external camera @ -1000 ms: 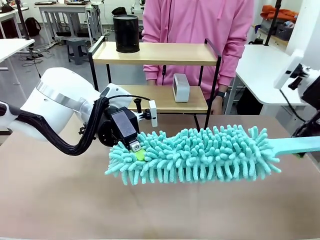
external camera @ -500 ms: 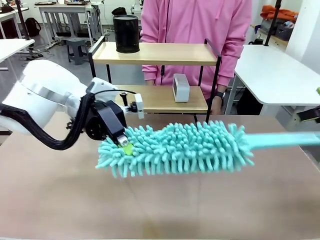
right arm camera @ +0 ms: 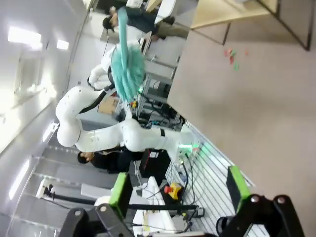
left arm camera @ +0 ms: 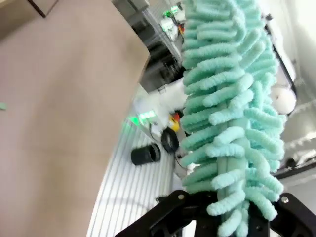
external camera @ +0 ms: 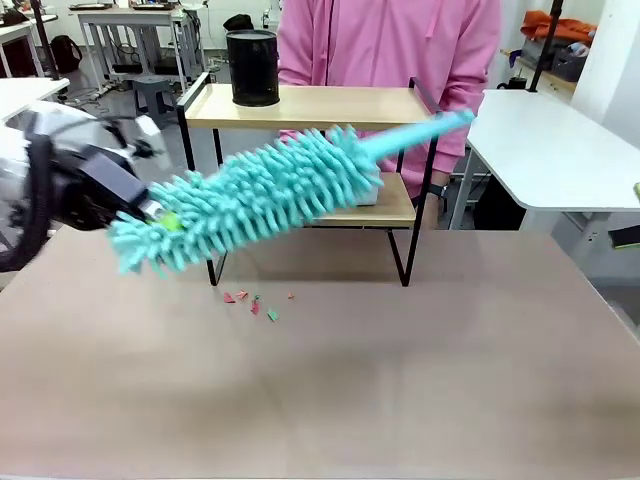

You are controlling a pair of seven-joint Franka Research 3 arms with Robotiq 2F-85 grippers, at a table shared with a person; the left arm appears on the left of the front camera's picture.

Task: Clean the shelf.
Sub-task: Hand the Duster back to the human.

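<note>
Front view gives you the shelf at the tabletop's far edge. Your left end effector clamps the duster by its fluffy tip, handle angled up across the tiers, carrying it off to the left. Your right end effector is spread wide, holding nothing.
</note>
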